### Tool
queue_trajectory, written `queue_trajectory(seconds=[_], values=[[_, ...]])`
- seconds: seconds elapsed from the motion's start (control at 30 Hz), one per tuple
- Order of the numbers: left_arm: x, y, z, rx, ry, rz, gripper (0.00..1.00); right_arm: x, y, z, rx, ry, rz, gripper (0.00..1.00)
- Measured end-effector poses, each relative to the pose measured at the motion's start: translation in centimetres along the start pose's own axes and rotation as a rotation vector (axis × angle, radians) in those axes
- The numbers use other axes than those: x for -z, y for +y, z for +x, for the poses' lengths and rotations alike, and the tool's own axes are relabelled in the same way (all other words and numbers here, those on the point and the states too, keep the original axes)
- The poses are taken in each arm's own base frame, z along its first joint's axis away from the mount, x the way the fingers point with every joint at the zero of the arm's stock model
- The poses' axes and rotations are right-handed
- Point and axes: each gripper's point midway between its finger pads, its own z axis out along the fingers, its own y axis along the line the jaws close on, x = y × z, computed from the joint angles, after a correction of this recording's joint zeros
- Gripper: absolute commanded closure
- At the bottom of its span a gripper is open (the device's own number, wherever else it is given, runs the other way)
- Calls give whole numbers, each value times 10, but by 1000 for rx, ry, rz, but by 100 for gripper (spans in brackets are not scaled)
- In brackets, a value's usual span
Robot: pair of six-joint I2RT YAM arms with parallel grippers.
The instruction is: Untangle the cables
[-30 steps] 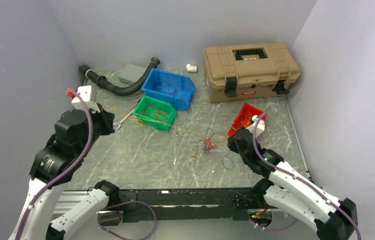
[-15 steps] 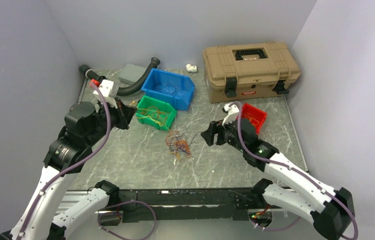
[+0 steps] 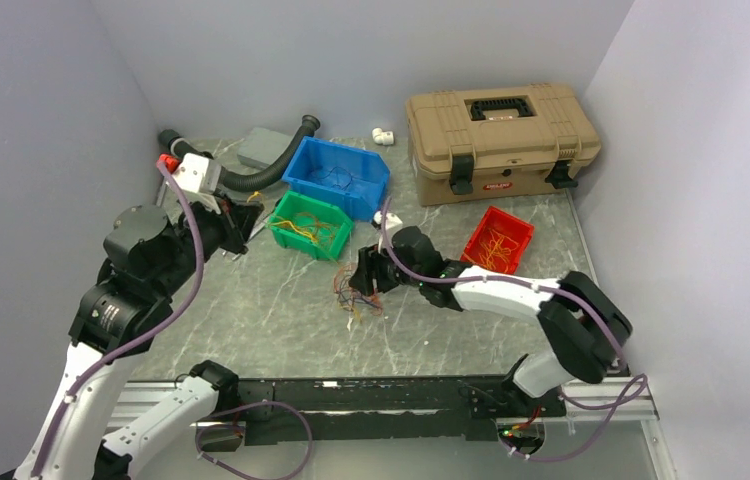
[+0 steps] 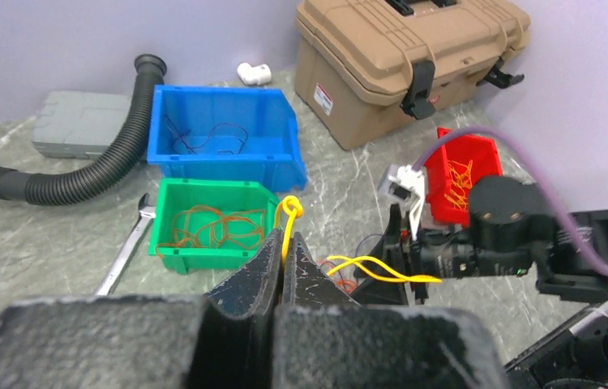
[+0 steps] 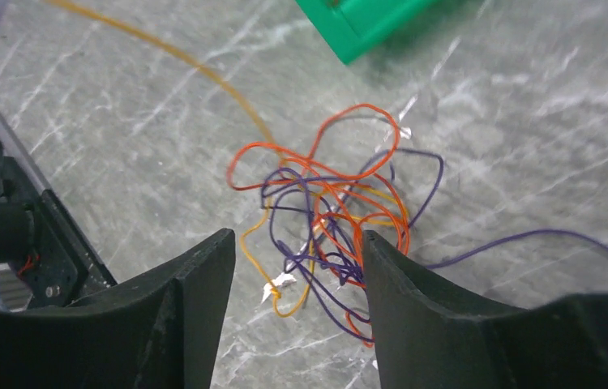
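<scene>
Two tools: left tool (image 4: 282,243) tight on yellow cable (image 4: 289,212), right tool (image 5: 297,251) agape astride tangled cables (image 5: 329,219) mid table (image 3: 251,320).

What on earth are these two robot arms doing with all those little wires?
Untangling them. The left hand is pinched shut on a thin yellow wire. The right hand hangs open over a knot of orange and purple wires lying on the grey marbled table, not yet gripping it.

Bright, even light, faint shadows; the left end effector (image 4: 283,247) looks blurred.
</scene>
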Motion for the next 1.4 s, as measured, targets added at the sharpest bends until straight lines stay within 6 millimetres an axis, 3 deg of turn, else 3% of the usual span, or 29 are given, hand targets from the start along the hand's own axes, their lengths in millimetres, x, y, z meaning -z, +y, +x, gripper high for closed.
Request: queue_trajectory(seconds=[0.1,0.2,0.27,0.4,0.57,0.7,0.83,0.97,1.07,1.17,1.27,1.4], values=[[5,6,-9,-7,-29,-37,100,-14,-10,24,-72,63,29,63],[8,16,-16,-16,-53,-95,100,-15,-15,38,-115,90,45,82],[13,25,-21,-22,-72,-148,100,-14,-17,45,-140,98,51,100],[24,45,-29,-36,-110,-268,100,-7,-24,50,-180,104,94,100],[52,82,-43,-33,-176,-499,100,24,-47,36,-225,45,232,100],[84,113,-50,-3,-244,-714,100,68,-88,21,-331,-43,449,100],[114,135,-47,40,-301,-884,100,119,-135,19,-496,-143,682,100],[123,144,-41,72,-321,-955,100,154,-148,30,-572,-217,776,100],[119,142,-39,81,-318,-937,98,163,-143,28,-571,-253,748,100],[100,130,-38,77,-304,-826,93,161,-135,23,-550,-255,696,100],[73,109,-31,52,-259,-658,90,153,-127,24,-510,-210,636,100],[30,70,-12,22,-150,-397,97,144,-110,21,-451,-167,524,100]])
